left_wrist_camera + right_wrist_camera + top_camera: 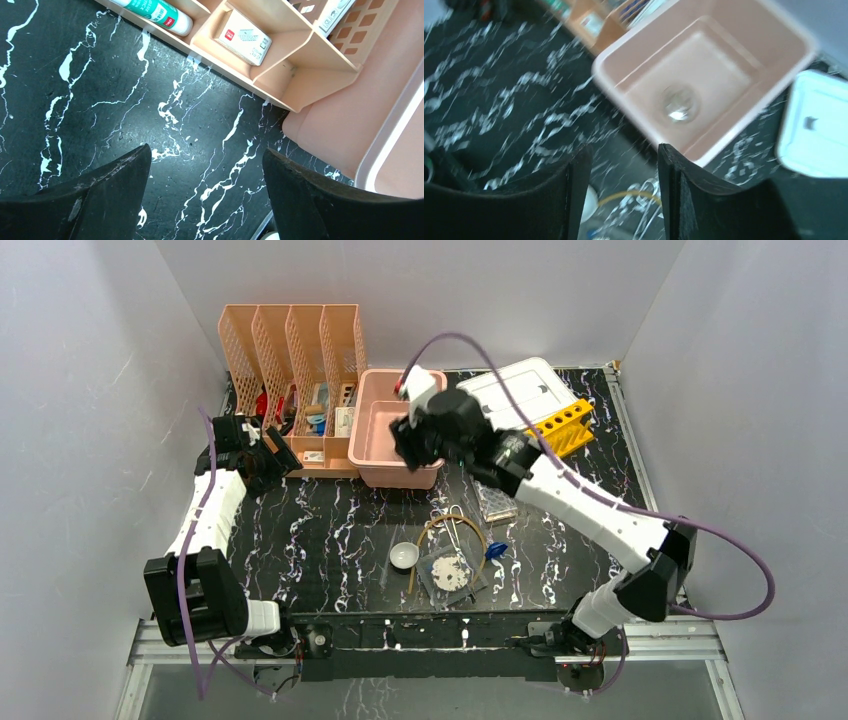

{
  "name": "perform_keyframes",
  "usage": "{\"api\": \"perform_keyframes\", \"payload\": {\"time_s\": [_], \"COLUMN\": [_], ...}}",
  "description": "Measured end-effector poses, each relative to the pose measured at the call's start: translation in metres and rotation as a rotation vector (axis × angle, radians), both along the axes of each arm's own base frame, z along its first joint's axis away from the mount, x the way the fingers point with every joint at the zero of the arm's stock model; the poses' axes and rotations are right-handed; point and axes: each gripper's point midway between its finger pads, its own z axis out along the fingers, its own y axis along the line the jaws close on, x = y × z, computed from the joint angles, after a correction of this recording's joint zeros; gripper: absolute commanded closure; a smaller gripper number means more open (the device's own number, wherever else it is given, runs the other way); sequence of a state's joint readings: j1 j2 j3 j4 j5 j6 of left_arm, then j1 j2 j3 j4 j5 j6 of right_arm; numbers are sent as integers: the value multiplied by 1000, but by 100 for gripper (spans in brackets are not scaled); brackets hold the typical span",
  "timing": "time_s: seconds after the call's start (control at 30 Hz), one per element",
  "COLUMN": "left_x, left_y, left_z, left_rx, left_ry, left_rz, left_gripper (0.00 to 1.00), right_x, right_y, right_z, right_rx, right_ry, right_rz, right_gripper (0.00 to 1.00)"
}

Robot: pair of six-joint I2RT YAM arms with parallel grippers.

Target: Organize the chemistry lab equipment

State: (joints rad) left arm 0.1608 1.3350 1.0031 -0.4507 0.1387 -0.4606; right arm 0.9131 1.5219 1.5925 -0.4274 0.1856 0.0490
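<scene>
One clear glass dish [679,105] sits in the pink tub [649,55], with the right gripper [624,152] spread and empty by its near edge. The left gripper [206,156] is spread too (nothing held). The white bowl [404,556], tweezers [456,530] and blue clip [494,551] wait mid-table, so most of the job is left.

White bowl [404,556], glass dish [447,571], looped yellow tube [428,528], tweezers [455,531] and blue clip [494,550] cluster at the desk's [330,530] 6 o'clock; yellow rack [562,427] lies at 2 o'clock.
</scene>
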Motion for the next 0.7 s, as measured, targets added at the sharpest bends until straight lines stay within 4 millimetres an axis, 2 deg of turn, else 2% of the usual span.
{"api": "perform_keyframes", "payload": {"time_s": [0.07,0.17,0.3,0.37,0.43,0.57,0.7], "left_x": [0,0,1,1,1,1,1], "left_y": [-2,-3,-4,-4,-4,-4,-4], "left_z": [0,0,0,0,2,3,3], "left_rx": [-10,-16,-17,-16,-14,-12,-11], "left_ry": [-1,-1,-2,-4,-9,-14,-14], "left_rz": [-7,-12,-15,-17,-20,-21,-21], "left_gripper": [20,19,18,18,18,18,18], "right_x": [-30,-77,-109,-116,-116,-113,-114], "right_y": [5,-3,-34,-44,-44,-29,-16], "right_z": [-24,-91,-174,-199,-212,-231,-245], "right_rx": [-41,-154,-299,-341,-360,-364,-357], "right_ry": [44,167,335,388,413,448,482], "right_rz": [58,115,88,64,51,55,82], "right_gripper": [42,43,49,49,48,44,44]}}
